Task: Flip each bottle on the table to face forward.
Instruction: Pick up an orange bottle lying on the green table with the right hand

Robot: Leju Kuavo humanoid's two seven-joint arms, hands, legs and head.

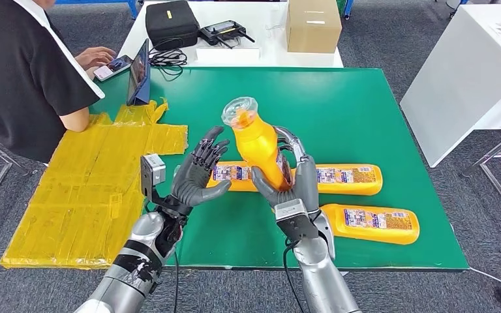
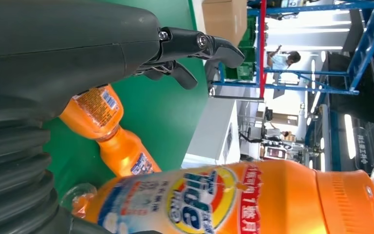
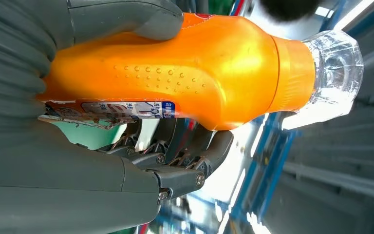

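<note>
While the right hand (image 1: 291, 184) grips an orange bottle (image 1: 256, 145) upright above the green table (image 1: 365, 104), w/ left hand (image 1: 199, 175) open beside it, three bottles (image 1: 369, 223) lie flat w/ labels up, so flipping looks approx. midway.

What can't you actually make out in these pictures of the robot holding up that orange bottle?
- Head view: the lower part of the raised bottle is covered by the right hand.
- Head view: the lying bottles behind it are partly hidden by both hands; label print is too small to read.
- Left wrist view: the left hand blocks part of the green table.
- Right wrist view: the background is blurred.
</note>
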